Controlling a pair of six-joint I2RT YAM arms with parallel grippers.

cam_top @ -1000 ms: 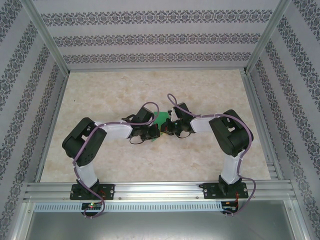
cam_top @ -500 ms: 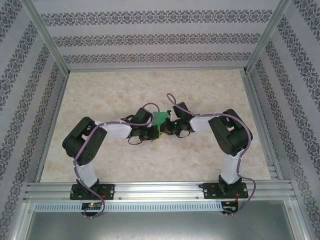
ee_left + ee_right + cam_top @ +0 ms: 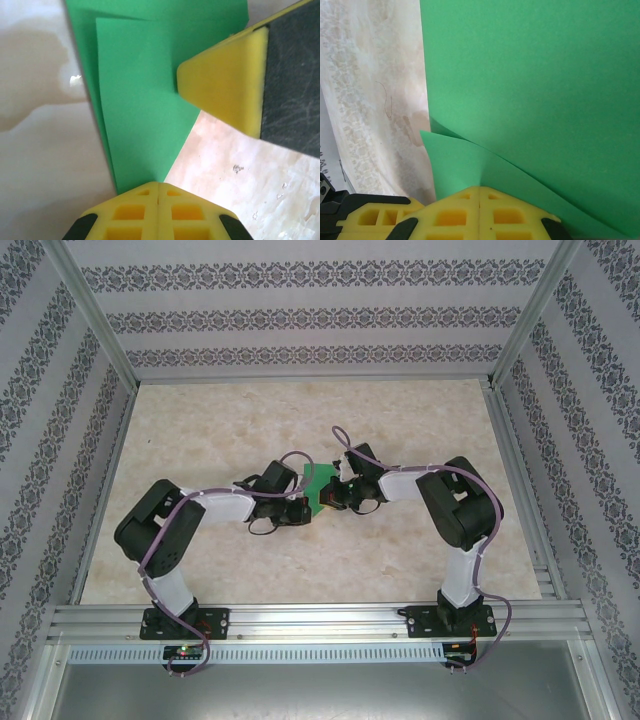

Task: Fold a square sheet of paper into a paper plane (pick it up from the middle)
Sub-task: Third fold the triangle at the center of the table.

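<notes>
The square sheet of paper (image 3: 320,484) is bright green and folded into layers, and it lies between my two grippers on the middle of the table. My left gripper (image 3: 159,185) is shut, with a narrow corner of the sheet (image 3: 140,100) pinched at its tips. My right gripper (image 3: 479,189) is shut on another edge, where a flap of the sheet (image 3: 535,85) curls up from the jaws. In the top view the left gripper (image 3: 304,506) and right gripper (image 3: 328,498) nearly meet with the sheet between them. A right finger (image 3: 225,85) lies over the sheet in the left wrist view.
The marble-patterned tabletop (image 3: 300,420) spreads around the arms. Patterned walls and aluminium posts (image 3: 90,310) fence it on three sides. A metal rail (image 3: 320,622) carries both arm bases at the near edge.
The left arm's elbow has dropped toward the left and its wrist has pulled back a little. The sheet now shows wider between the grippers. Both stay shut.
</notes>
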